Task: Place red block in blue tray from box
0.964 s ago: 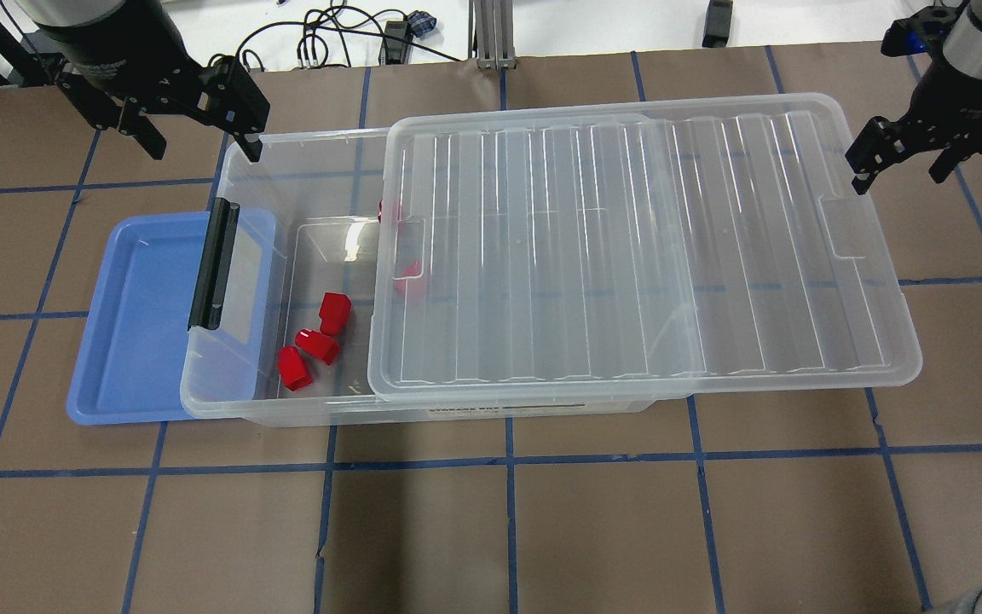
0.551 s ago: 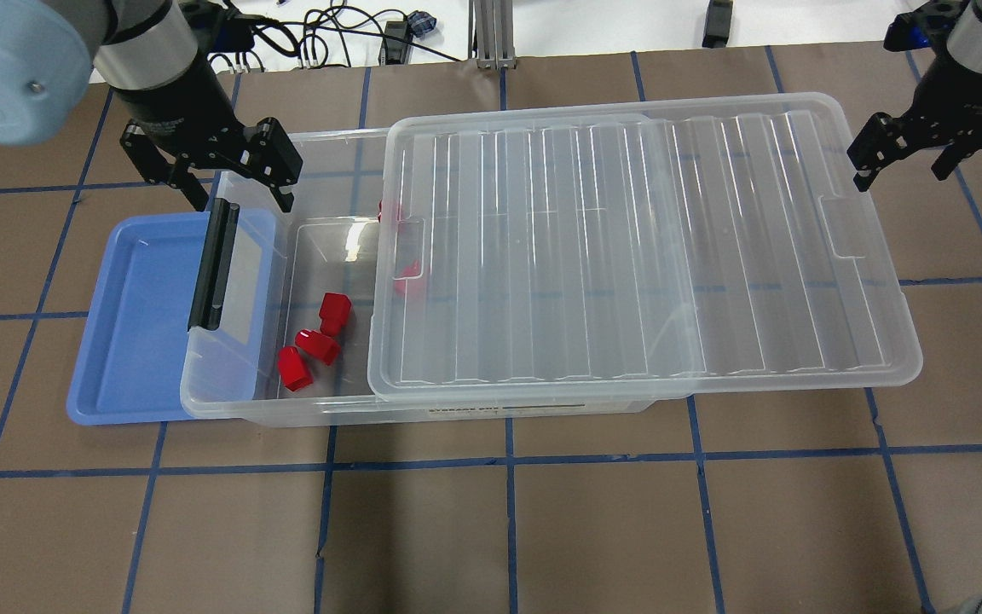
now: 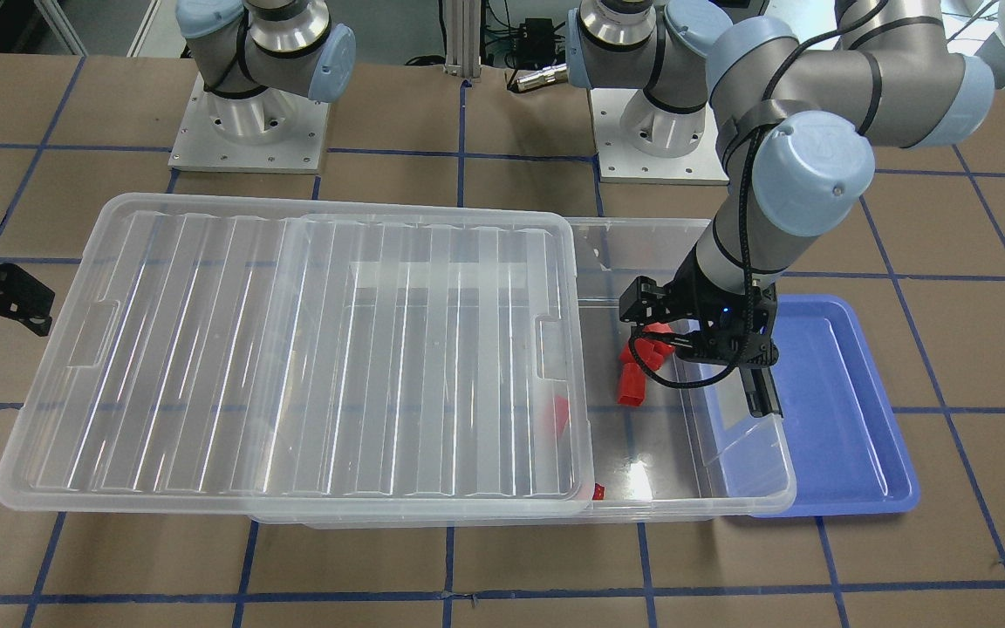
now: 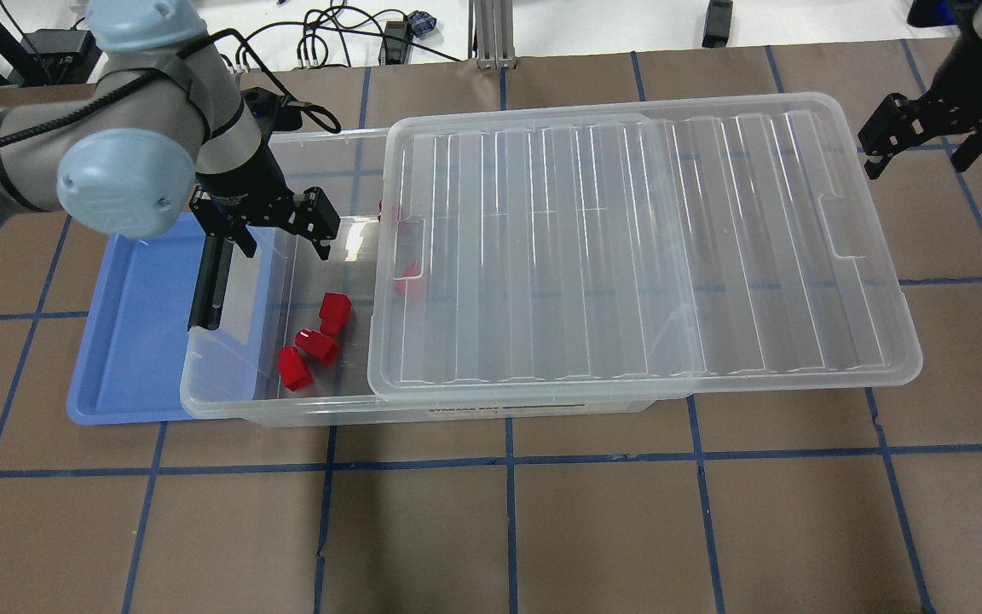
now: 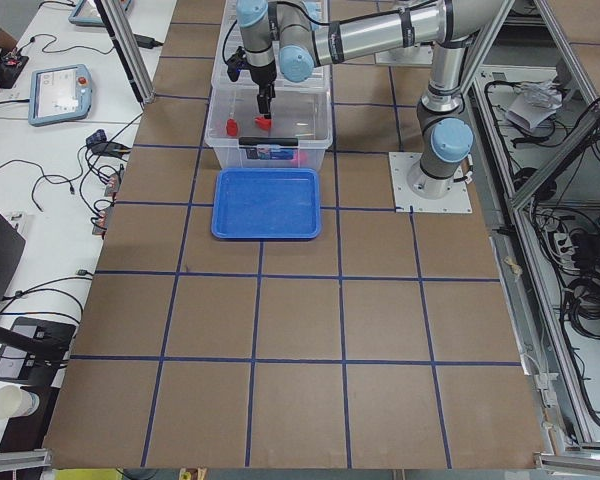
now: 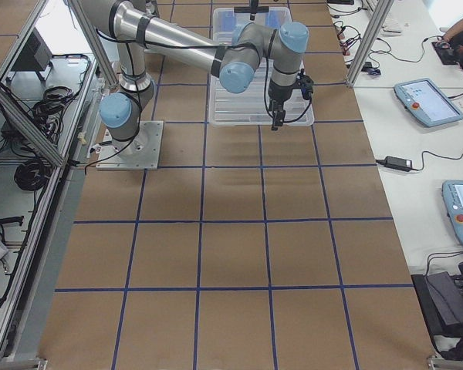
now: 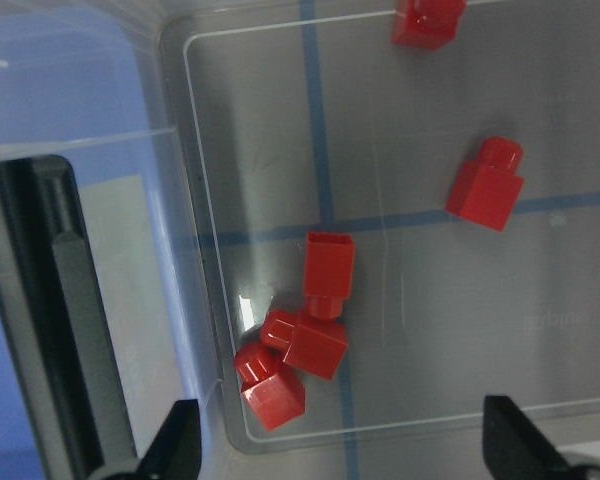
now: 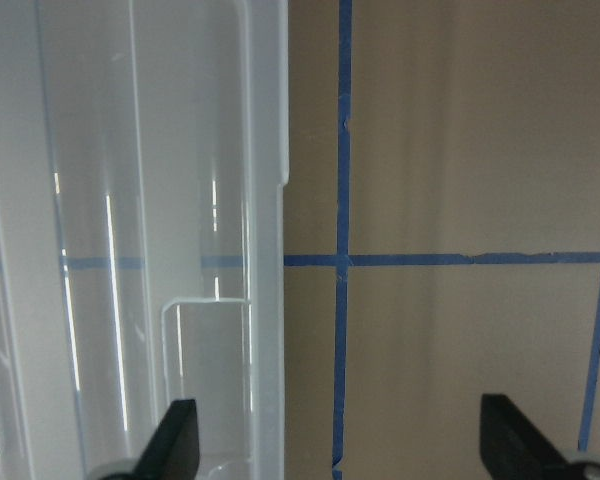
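Observation:
The clear box (image 4: 227,401) lies across the table, its ribbed lid (image 4: 627,247) slid right so the left end is open. Three red blocks (image 4: 318,345) lie clustered on the box floor, and two more (image 4: 408,279) show through the lid's edge. In the left wrist view the cluster (image 7: 315,343) lies below the camera. The blue tray (image 4: 133,341) sits partly under the box's left end. My left gripper (image 4: 285,247) is open and empty, above the open end. My right gripper (image 4: 917,162) is open and empty, off the lid's far right corner.
The black latch bar (image 4: 211,281) stands on the box's left end, over the tray, close to my left gripper's finger (image 7: 180,440). The lid's right end (image 8: 130,250) overhangs the brown table with blue tape lines. Cables lie beyond the table's back edge.
My left arm has swung from behind the box's back left corner to over its open end, still open. My right gripper has drifted slightly back and right.

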You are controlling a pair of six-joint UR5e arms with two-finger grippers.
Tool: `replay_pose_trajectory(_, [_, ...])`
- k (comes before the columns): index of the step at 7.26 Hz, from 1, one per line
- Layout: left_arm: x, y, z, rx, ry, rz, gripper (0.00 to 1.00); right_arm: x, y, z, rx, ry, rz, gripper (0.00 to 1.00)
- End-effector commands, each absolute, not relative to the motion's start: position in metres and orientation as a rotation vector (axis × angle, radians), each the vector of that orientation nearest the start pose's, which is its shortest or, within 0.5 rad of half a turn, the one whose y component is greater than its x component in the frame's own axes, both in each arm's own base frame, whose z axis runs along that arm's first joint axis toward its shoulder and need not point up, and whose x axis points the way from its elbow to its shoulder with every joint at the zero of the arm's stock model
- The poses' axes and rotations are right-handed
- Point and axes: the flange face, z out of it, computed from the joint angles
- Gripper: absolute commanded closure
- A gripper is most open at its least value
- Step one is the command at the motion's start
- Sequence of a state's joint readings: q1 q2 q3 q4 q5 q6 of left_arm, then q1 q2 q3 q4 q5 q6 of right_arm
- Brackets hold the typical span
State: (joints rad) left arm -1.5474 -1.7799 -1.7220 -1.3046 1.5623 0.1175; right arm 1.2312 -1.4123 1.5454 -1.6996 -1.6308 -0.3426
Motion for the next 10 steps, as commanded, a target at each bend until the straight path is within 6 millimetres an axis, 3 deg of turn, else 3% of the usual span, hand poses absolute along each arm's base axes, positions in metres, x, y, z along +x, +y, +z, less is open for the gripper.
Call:
replay_pose_trajectory(1, [-0.123, -0.548, 0.306, 0.128, 3.150, 0.151, 0.00, -0.046, -0.544, 0.463, 0.021, 3.204, -0.006, 0.00])
replay_pose_trajectory(3, [-0.123, -0.559, 0.292, 0.135, 3.153, 0.059, 0.00, -0.043, -0.543, 0.460, 0.011, 3.203, 0.008, 0.00])
replay_pose_trajectory(6, [-0.122, -0.537, 0.250, 0.134, 3.152, 0.190, 0.00, -0.042, -0.541, 0.455, 0.009, 3.198, 0.047, 0.00])
replay_pose_trajectory(9, [-0.122, -0.550, 0.217, 0.147, 3.152, 0.161, 0.00, -0.041, -0.536, 0.446, 0.004, 3.174, 0.141, 0.00])
replay_pose_trajectory(10, [-0.121, -0.550, 0.214, 0.144, 3.154, 0.168, 0.00, -0.043, -0.538, 0.440, -0.007, 3.178, 0.162, 0.00])
